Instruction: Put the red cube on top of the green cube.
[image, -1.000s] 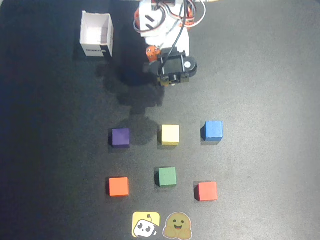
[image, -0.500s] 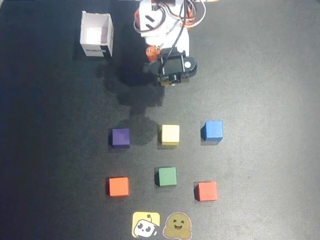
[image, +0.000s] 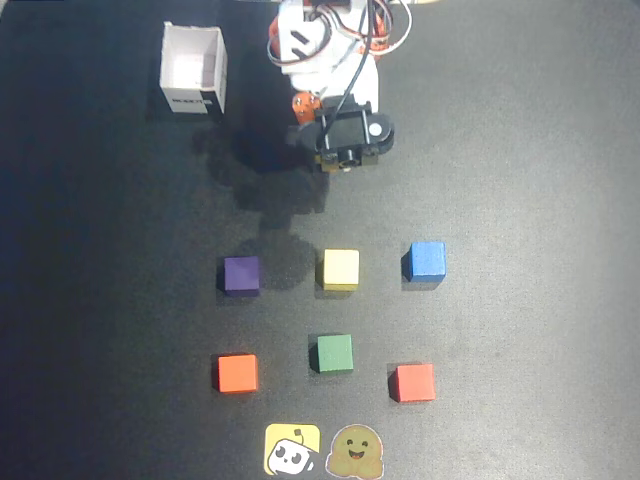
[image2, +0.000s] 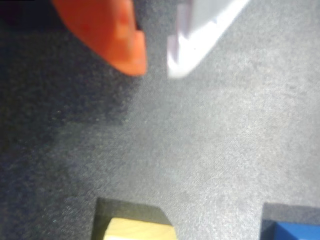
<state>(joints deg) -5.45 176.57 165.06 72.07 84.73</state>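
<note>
The red cube (image: 412, 382) sits at the lower right of the cube group in the overhead view. Left of it and a little farther up is the green cube (image: 334, 353). Both rest on the dark mat, apart from each other. My gripper (image: 336, 163) hangs near the arm's base at the top, far from both cubes. The wrist view shows my gripper (image2: 156, 66) with its orange finger (image2: 117, 35) and white finger (image2: 200, 30) almost together, only a narrow slit of mat between the tips and nothing held. Neither the red nor the green cube appears in that view.
A purple cube (image: 241, 275), a yellow cube (image: 341, 269) and a blue cube (image: 426, 261) form the row nearer the arm. An orange-red cube (image: 237, 373) lies at the lower left. A white open box (image: 193, 69) stands at the top left. Two stickers (image: 322, 451) lie at the bottom edge.
</note>
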